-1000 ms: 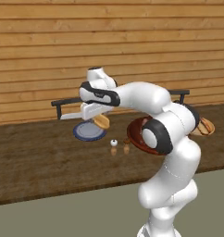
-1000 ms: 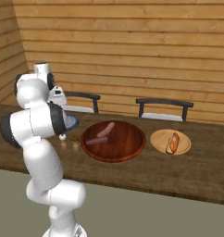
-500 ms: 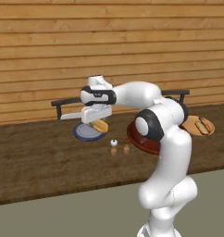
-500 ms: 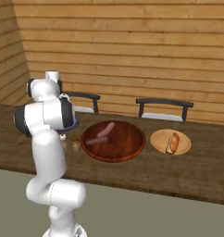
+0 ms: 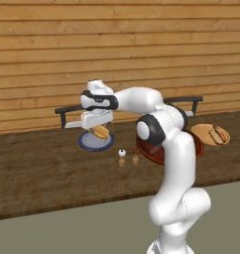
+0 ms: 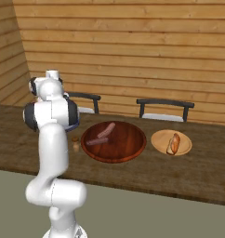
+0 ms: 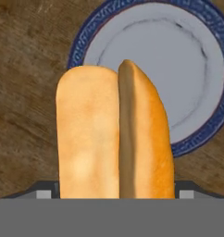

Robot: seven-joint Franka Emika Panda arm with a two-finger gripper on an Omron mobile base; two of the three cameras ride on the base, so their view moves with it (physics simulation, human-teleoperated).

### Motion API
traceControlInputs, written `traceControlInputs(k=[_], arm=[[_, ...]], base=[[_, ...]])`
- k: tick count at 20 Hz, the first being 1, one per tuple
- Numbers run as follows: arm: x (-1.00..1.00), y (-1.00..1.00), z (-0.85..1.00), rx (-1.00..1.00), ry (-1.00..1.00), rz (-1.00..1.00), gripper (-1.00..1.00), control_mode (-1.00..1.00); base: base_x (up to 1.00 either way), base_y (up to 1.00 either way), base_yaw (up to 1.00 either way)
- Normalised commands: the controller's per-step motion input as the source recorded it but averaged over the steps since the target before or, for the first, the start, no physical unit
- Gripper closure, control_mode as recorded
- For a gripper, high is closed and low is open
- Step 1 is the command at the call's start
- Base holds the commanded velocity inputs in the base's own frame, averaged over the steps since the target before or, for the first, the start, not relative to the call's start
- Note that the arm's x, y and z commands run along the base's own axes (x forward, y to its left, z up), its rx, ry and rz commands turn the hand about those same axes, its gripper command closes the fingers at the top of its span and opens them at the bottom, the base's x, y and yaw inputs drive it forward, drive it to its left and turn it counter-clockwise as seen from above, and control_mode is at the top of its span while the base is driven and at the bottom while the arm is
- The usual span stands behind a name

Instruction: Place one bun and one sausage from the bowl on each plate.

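Sitting mid-table [image 6: 188, 176] is the big red-brown bowl [image 6: 114, 141] with two sausages [image 6: 106, 130], tan plate [image 6: 171, 142] just right holding a filled bun. Gripper [image 5: 98, 130] clamps wide on a bun [image 7: 114, 134] above the blue plate [image 7: 178, 69] near the table's left end.

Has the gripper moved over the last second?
Yes. In the left base view the gripper, holding the bun, shifted slightly left over the blue plate.
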Motion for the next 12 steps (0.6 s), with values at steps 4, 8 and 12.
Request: traceControlInputs(k=[4, 8, 12], arm=[[0.22, 0.00, -0.46, 0.00, 0.00, -0.01, 1.00, -1.00], [0.27, 0.12, -0.26, 0.00, -0.03, 0.00, 1.00, -1.00], [0.04, 0.11, -0.18, 0.00, -0.01, 0.00, 1.00, -1.00]], base=[[0.00, 0.00, 0.00], [0.00, 0.00, 0.00], [0.00, 0.00, 0.00]])
